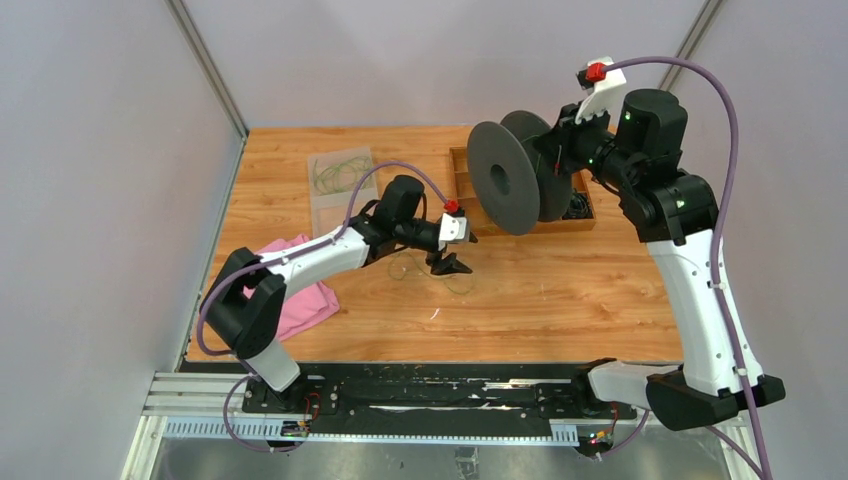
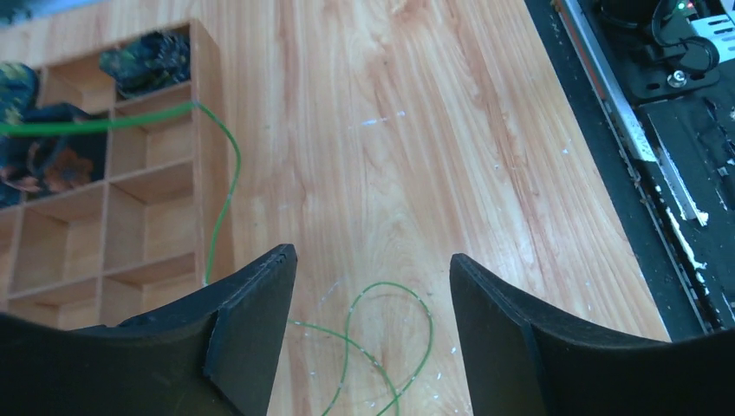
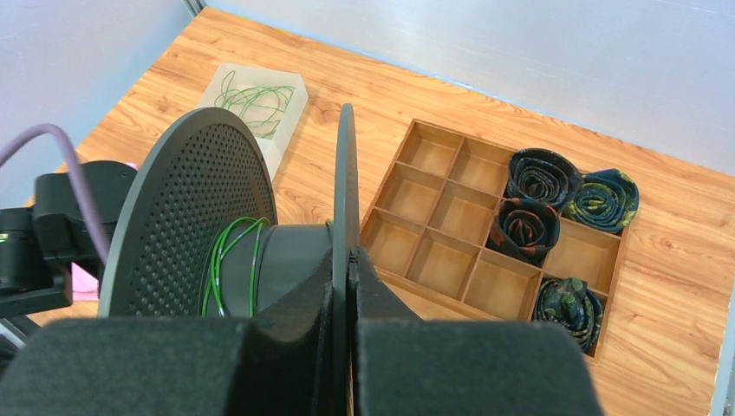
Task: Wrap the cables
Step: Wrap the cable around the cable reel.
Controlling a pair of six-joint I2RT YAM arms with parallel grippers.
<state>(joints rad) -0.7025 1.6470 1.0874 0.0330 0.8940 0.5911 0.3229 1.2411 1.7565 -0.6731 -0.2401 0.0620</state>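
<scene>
1. Left gripper. Your left jaws stand wide apart with nothing between them. The fingers are nearly level and hang low over the table.

2. Cable. Below that gap, on the wood, you have a very thin green wire lying in a loose loop. One strand leaves it beside the left finger and climbs along the edge of the wooden organizer. It then bends across the compartments and out of the left wrist view, so you cannot tell there where it ends.

3. Right gripper. Your right fingers are pressed together on the rim of one flange of the black spool. They hold it clear of the table, with its axis roughly level.

4. Wound turns. A few laps of green wire sit on the spool's hub, between the two flanges.

5. Organizer, further detail. It is a grid of square compartments lying on the table near the raised spool. Four compartments at its right end each hold one of the rolled cloths, which are dark and patterned.

6. Clear box. It lies toward the far left of the table with the spare coils of green wire inside, well apart from both grippers.

7. Pink cloth. It lies at the table's left edge, beside your left arm.
</scene>
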